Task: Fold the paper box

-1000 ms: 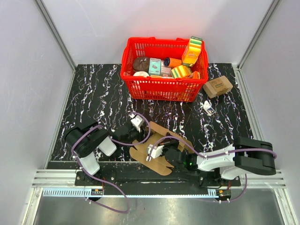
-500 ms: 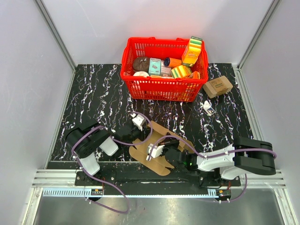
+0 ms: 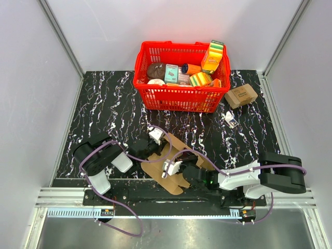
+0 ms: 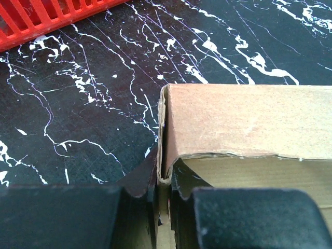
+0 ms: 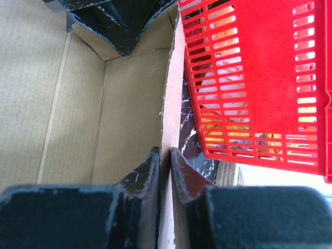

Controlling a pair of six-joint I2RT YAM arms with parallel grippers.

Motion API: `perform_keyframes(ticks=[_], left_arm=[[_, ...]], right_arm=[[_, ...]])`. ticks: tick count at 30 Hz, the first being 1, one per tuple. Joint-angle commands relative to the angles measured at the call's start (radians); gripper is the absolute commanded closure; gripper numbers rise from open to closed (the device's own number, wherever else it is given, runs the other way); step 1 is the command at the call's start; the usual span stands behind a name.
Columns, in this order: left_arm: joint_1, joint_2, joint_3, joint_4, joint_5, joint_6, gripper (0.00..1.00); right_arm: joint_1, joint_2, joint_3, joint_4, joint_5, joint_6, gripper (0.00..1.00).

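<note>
**Paper box [image 3: 174, 182] part-folded on worktop [image 3: 104, 104]**
Left fingers [image 4: 137, 181] and right fingers [image 5: 148, 171] each pinch a raised wall; the near flaps lie flat, unfolded.

Brown paper box [image 3: 154, 168], partly folded, walls raised, near table edge.

Black-and-white left arm [image 3: 98, 158] and right arm [image 3: 270, 176], purple cables [image 3: 136, 155] looped along both, matte black claw fingers [image 4: 78, 218].

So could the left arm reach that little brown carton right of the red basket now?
Probably not as things stand: the left gripper is clamped on the paper box near the front edge, and the carton sits far off at the back right.
</note>
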Motion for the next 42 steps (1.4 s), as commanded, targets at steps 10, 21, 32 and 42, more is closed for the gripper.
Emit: perform_keyframes(ticks=[10, 21, 32, 42], left_arm=[[-0.027, -0.009, 0.034, 0.253, 0.010, 0.008, 0.96], [-0.026, -0.001, 0.031, 0.267, -0.024, 0.001, 0.96], [-0.026, 0.011, 0.019, 0.282, -0.039, 0.001, 0.96], [-0.027, 0.013, 0.026, 0.264, -0.030, 0.024, 0.94]], right_arm=[[0.015, -0.120, 0.026, -0.070, -0.134, 0.168, 0.66], [0.017, -0.448, 0.057, -0.314, -0.402, 0.429, 0.53], [0.015, -0.603, 0.022, -0.198, -0.245, 0.648, 0.57], [-0.294, -0.478, 0.270, -0.567, -0.352, 1.097, 0.67]])
